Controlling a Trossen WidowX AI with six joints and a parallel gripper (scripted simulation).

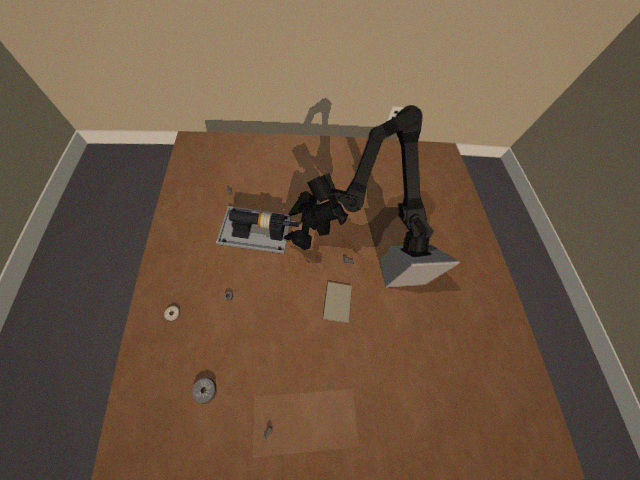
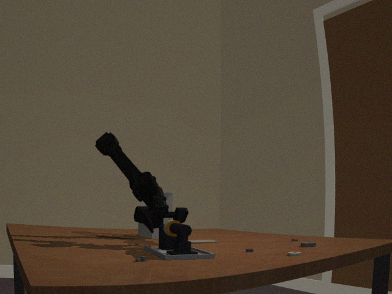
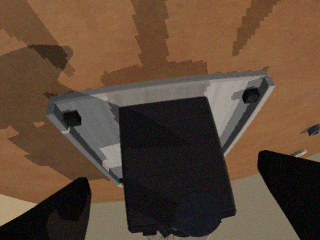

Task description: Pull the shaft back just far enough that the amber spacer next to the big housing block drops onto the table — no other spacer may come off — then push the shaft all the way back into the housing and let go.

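Observation:
The dark housing (image 1: 240, 216) (image 2: 182, 242) stands on a grey tray (image 1: 250, 248) (image 2: 190, 256) (image 3: 160, 86). The amber spacer (image 1: 260, 220) (image 2: 168, 228) is on the shaft line, right beside the housing, with pale spacers (image 1: 266, 220) after it. A second dark block (image 1: 277, 228) (image 3: 170, 150) stands at the tray's arm side. The shaft's dark end (image 1: 293, 224) (image 3: 199, 215) sticks out of it towards the arm. My gripper (image 1: 290, 225) (image 3: 176, 175) is open and empty, its fingers to either side of the shaft end. Finger contact cannot be told.
A beige pad (image 1: 337, 302) lies in front of the arm. A pale ring (image 1: 165, 313) (image 2: 294, 253), a grey ring (image 1: 197, 391) (image 2: 308, 244) and a small nut (image 1: 225, 295) (image 2: 249, 250) lie apart from the tray. Small grey brackets (image 1: 348, 259) (image 1: 229, 190) lie near it.

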